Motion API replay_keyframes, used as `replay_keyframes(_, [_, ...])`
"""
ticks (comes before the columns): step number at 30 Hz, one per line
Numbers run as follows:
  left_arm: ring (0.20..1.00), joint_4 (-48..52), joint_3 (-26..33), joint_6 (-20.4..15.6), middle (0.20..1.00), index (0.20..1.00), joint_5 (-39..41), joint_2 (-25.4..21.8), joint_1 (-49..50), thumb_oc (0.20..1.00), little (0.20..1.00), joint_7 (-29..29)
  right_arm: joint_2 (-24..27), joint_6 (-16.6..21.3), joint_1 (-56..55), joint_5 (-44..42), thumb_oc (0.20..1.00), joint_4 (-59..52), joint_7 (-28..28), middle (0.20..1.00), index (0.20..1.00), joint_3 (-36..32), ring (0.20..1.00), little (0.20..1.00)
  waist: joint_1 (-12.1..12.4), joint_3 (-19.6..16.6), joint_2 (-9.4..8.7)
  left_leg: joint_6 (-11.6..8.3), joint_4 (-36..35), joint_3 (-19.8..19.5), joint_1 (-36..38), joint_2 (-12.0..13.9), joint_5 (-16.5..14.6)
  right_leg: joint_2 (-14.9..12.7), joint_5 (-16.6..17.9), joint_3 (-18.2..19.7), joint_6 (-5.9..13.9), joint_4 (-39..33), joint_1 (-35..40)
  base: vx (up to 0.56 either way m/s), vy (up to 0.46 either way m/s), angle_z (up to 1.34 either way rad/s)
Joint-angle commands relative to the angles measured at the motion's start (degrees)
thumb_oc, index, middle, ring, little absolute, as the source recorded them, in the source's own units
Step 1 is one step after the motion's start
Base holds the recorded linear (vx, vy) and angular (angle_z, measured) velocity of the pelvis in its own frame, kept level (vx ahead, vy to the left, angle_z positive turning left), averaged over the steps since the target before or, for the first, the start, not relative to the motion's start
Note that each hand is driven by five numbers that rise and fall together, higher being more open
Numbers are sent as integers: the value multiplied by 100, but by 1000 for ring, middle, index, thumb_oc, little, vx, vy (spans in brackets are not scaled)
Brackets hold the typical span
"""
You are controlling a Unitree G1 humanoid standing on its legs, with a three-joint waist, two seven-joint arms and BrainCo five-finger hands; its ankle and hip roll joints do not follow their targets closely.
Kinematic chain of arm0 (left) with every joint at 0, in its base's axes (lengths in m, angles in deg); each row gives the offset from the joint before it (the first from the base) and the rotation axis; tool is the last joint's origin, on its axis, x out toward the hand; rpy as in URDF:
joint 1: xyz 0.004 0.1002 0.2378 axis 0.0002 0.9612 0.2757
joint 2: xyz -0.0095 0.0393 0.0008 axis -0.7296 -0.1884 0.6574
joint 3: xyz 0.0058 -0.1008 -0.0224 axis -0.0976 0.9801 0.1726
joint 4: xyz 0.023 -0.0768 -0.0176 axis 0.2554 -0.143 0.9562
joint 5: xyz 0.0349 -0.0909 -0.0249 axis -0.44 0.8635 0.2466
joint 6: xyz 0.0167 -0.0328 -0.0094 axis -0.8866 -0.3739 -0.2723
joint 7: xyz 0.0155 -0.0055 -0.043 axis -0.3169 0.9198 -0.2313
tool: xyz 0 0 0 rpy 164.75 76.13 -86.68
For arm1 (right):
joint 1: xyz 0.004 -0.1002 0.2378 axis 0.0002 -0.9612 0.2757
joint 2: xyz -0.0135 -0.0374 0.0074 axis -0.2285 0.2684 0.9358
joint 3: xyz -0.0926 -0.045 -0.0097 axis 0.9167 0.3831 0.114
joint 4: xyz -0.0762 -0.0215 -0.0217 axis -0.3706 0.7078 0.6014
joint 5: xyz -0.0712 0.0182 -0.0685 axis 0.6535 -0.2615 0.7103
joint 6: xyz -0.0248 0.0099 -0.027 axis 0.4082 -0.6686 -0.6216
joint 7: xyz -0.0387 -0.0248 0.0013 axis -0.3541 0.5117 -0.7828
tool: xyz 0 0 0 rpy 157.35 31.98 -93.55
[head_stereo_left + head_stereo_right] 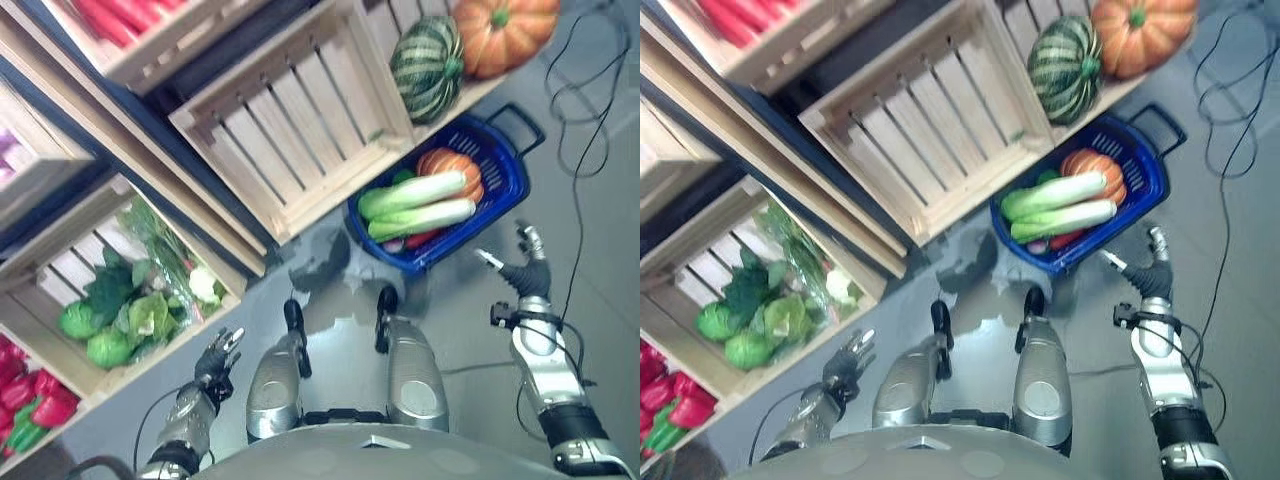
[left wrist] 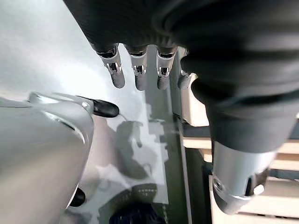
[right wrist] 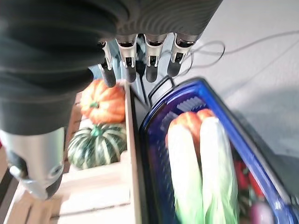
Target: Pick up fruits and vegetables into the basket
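Observation:
A blue plastic basket stands on the grey floor in front of the crates. Inside it lie two pale green leafy stalks, an orange pumpkin and a red vegetable. My right hand hovers just off the basket's near right corner, open and holding nothing; in its wrist view its straight fingers point past the basket's rim. Low on the left, my left hand hangs open over bare floor, empty, its fingers relaxed.
An empty wooden crate sits in the middle. The crate to its right holds a striped green squash and a big orange pumpkin. Leafy greens fill the lower left crate, with red peppers beside it.

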Motion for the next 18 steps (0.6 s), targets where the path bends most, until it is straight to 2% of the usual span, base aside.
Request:
replay_keyframes(1, [1000,-128,-21,-132,1000,1000,-446,-238,265,1000,1000,-11,-130,-226,-68,-222,1000,-167,636,1000,1000,219,1000,1000,-4,-259,-313,161,120,-113,-166,-32,-228,-193,5,-37,404,-495,649,89,43,3])
replay_keyframes(4, [1000,-307,-156,-114,1000,1000,-785,-236,239,1000,1000,58,-347,-387,-172,-168,1000,322,960,1000,1000,547,1000,1000,43,-562,-358,190,-34,-105,48,-42,-223,-194,85,-86,445,-673,898,88,30,1])
replay_keyframes(5, [1000,-354,-207,-50,1000,1000,-880,-240,218,1000,1000,28,-423,-571,-191,-340,1000,503,1120,1000,1000,683,1000,1000,70,-658,-377,203,-99,-113,143,-50,-224,-200,113,-108,471,-744,1015,42,23,4])
replay_keyframes(12, [1000,-880,-677,36,1000,1000,-1317,-263,-171,1000,1000,-446,-998,-985,176,-950,1000,2373,1937,1000,1000,1093,1000,1000,186,-952,-368,245,-416,-164,534,-110,-195,-201,235,-185,551,-1058,1452,5,57,2])
replay_keyframes(14, [1000,-1028,-777,86,1000,1000,-1311,-248,-302,1000,1000,-581,-1121,-921,330,-973,1000,2934,1891,1000,1000,1151,1000,1000,216,-1004,-337,252,-506,-169,605,-124,-179,-208,270,-223,571,-1137,1538,-1,78,-1])
replay_keyframes(16, [1000,-1193,-865,90,1000,1000,-1408,-208,-421,1000,1000,-680,-1232,-1110,463,-1185,1000,3383,2047,1000,1000,1143,1000,1000,238,-1063,-307,242,-564,-147,642,-122,-157,-224,323,-283,593,-1245,1620,-16,86,0])
replay_keyframes(18, [1000,-1304,-943,96,1000,1000,-1489,-183,-488,1000,1000,-701,-1302,-1136,530,-1220,1000,3685,2078,1000,1000,1130,1000,1000,249,-1101,-288,236,-576,-126,659,-128,-163,-236,345,-313,602,-1304,1655,-16,65,1])
